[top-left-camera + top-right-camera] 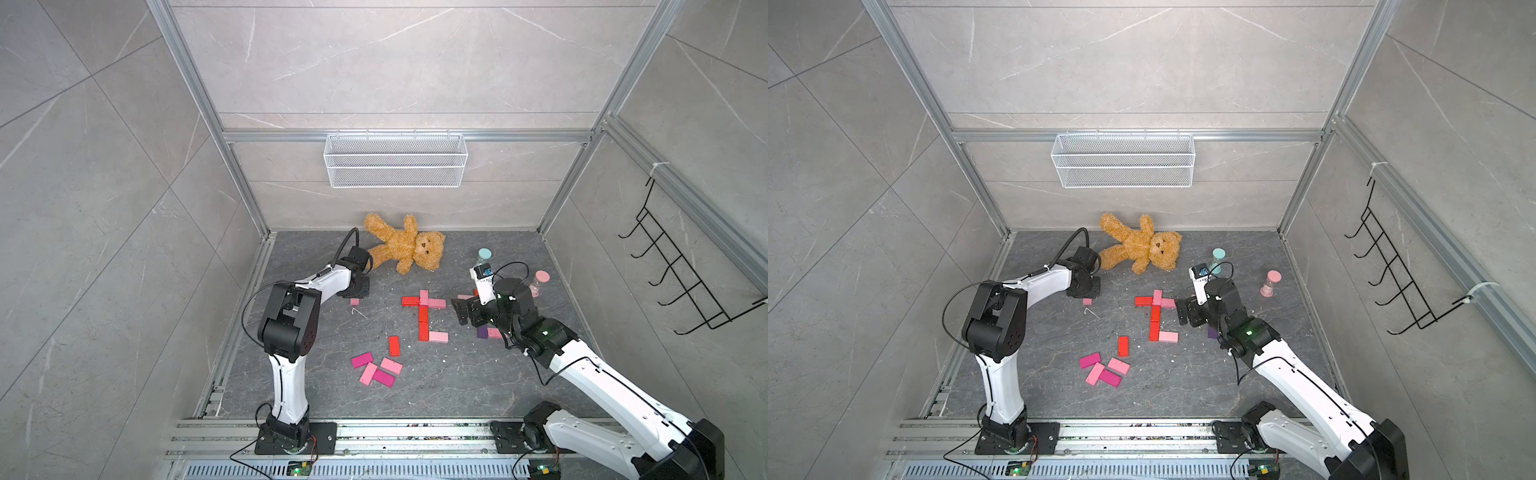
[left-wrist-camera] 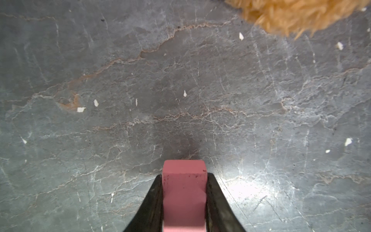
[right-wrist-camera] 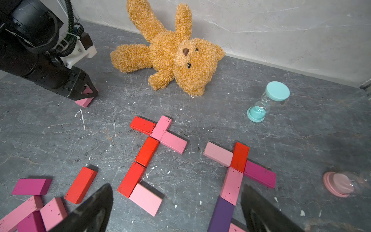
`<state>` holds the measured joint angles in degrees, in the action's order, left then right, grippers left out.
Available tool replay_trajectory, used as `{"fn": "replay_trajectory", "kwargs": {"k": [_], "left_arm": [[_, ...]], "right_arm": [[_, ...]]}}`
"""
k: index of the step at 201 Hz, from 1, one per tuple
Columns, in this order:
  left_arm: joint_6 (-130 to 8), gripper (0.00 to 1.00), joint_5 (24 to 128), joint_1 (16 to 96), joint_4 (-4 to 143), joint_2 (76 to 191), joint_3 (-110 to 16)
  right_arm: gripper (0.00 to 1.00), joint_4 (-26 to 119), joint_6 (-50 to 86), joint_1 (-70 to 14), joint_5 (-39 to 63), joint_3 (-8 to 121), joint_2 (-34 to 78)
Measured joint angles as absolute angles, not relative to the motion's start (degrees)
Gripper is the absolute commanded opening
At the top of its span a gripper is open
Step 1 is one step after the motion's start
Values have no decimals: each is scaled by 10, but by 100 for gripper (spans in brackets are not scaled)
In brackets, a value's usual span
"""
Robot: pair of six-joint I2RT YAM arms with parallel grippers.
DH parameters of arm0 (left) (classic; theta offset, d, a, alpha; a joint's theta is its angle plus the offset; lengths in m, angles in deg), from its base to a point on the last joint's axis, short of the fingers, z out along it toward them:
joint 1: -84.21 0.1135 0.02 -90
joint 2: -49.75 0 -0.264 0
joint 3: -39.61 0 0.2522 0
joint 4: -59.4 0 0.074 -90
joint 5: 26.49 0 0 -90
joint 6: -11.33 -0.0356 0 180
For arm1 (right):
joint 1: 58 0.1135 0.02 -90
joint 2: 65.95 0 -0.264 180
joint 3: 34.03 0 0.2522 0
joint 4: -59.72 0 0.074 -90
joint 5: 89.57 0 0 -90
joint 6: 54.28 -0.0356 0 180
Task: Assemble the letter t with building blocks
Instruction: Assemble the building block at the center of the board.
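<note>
No printed text, brand, number or label can be read in any view. A faint dark marking on the white camera housing (image 1: 483,286) at the right wrist is too small to make out. The only letter-like forms are laid on the floor: a red-stemmed figure (image 3: 147,151) of building blocks and a pink-stemmed figure (image 3: 232,183), each shaped like a lower-case t.
</note>
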<state>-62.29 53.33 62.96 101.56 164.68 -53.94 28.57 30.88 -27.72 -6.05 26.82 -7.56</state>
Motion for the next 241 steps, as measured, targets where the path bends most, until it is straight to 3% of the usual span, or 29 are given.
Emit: {"fn": "replay_trajectory", "kwargs": {"k": [72, 135, 192, 241], "left_arm": [[-628, 36, 534, 633, 1013, 1662, -541], [-631, 67, 538, 634, 1013, 1662, -541], [-638, 75, 558, 639, 1027, 1648, -541], [-641, 75, 588, 639, 1045, 1555, -512]], "right_arm": [[100, 272, 298, -277, -72, 268, -73], [100, 268, 297, -277, -73, 268, -66], [100, 269, 292, -277, -69, 262, -55], [100, 269, 292, -277, -69, 261, -47]]}}
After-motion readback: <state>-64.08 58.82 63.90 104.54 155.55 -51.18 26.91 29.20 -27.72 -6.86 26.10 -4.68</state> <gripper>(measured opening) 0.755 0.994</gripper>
